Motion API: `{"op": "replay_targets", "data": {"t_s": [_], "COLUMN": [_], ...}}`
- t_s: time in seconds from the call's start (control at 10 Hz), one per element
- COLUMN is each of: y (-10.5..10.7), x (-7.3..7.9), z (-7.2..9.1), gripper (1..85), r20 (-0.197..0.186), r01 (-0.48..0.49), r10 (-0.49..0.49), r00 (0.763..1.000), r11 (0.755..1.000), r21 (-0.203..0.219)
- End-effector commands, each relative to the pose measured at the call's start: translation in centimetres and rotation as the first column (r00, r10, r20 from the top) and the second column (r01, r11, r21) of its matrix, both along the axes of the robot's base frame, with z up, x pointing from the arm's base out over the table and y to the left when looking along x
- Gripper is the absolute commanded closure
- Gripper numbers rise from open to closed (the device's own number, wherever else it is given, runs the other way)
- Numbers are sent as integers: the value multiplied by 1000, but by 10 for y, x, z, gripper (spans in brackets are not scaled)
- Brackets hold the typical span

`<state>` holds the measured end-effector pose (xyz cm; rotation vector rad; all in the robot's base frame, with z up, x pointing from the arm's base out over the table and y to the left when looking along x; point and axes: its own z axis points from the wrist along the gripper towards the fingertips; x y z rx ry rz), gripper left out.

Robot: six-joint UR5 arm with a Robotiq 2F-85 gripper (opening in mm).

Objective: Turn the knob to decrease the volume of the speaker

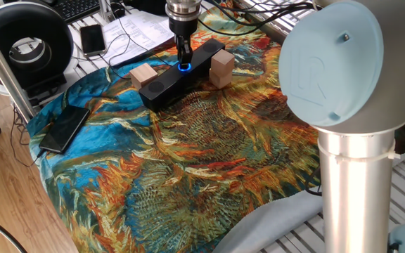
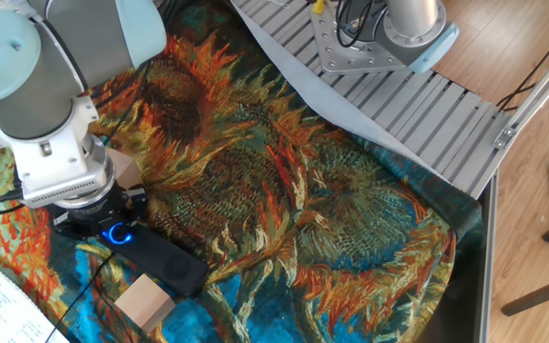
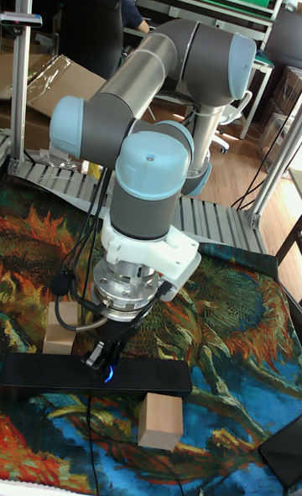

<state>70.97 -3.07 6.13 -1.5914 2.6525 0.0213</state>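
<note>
The speaker (image 1: pixel 162 87) is a long black bar lying on the sunflower-print cloth, between one wooden block and a stack of two. Its knob (image 1: pixel 184 67) glows blue on the top face. My gripper (image 1: pixel 183 59) points straight down onto the knob, with the fingers close together around it and the blue light showing at their tips. In the other fixed view the gripper (image 2: pixel 109 225) covers part of the blue ring of the knob (image 2: pixel 115 234) on the speaker (image 2: pixel 167 268). The tall fixed view shows the fingertips (image 3: pixel 99 352) at the glowing knob (image 3: pixel 107 374) on the speaker (image 3: pixel 50 372).
One wooden block (image 1: pixel 144 74) sits left of the speaker and two stacked ones right of it. A flat black phone (image 1: pixel 63 128) lies at the cloth's left edge. A large round black device (image 1: pixel 27 43) and a second phone (image 1: pixel 92 39) stand beyond the cloth.
</note>
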Motion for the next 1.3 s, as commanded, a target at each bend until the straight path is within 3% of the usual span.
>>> {"op": "replay_targets", "data": {"t_s": [0.0, 0.3, 0.7, 0.9, 1.2], "y": [2, -3, 2, 4, 3], "x": [1, 1, -1, -2, -2], "z": [0, 0, -1, 0, 0], "gripper": [473, 473, 473, 540, 543], "r20": [2, 3, -4, -8, -5], "r01": [4, -16, -4, -4, -29], "r10": [-4, 16, 4, 5, 29], "r00": [1000, 1000, 1000, 1000, 1000], "r11": [1000, 1000, 1000, 1000, 999], "r21": [12, -5, 13, 25, 20]}}
